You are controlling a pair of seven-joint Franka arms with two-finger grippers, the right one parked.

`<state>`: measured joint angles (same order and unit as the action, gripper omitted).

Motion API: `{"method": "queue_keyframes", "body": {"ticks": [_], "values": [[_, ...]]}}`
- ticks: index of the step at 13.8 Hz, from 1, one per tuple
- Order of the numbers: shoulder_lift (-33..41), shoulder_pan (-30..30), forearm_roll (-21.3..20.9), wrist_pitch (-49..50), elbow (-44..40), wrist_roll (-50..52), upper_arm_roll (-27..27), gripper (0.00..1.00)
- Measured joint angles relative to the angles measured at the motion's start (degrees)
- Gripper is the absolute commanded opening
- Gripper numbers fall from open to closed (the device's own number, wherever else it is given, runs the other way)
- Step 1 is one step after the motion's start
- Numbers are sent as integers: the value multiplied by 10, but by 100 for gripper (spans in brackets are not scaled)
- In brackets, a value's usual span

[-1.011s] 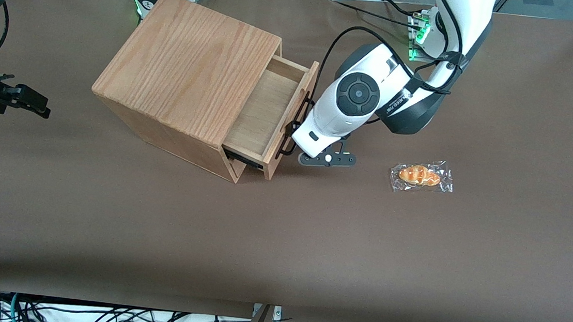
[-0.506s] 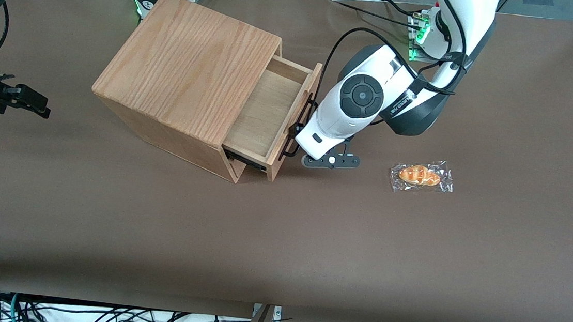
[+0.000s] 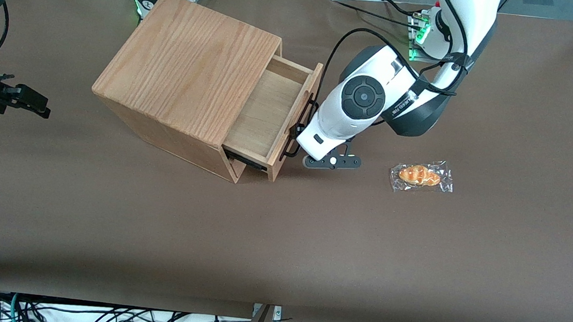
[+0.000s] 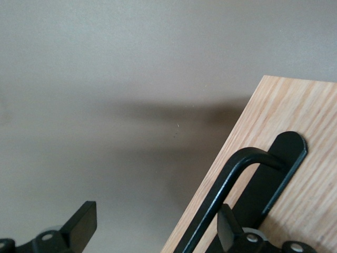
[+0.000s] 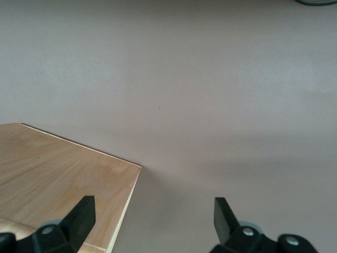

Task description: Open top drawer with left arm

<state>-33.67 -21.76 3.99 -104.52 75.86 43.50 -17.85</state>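
The top drawer (image 3: 265, 110) stands partly pulled out of the oak-grain cabinet (image 3: 191, 64), its light-wood tray showing. A thin black wire handle (image 3: 301, 123) runs across the drawer front (image 4: 295, 116). The left arm's gripper (image 3: 298, 140) sits at that handle, under the white wrist with the round black cap. In the left wrist view the gripper (image 4: 155, 229) is open, fingers wide apart. One finger (image 4: 231, 234) sits between the handle bar (image 4: 221, 195) and the drawer front. The other finger (image 4: 79, 226) hangs over the bare table.
A wrapped bread roll (image 3: 421, 176) lies on the brown table (image 3: 279, 243), toward the working arm's end and a short way from the gripper. The cabinet stands at an angle to the table edges.
The drawer has slid a little farther out of the cabinet. The left arm's wrist has shifted with it toward the working arm's end of the table.
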Motion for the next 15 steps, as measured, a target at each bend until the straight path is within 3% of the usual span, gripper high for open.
{"method": "queue_keyframes", "body": {"ticks": [15], "values": [[2,31,0,24,0,-13,-1,100]]}}
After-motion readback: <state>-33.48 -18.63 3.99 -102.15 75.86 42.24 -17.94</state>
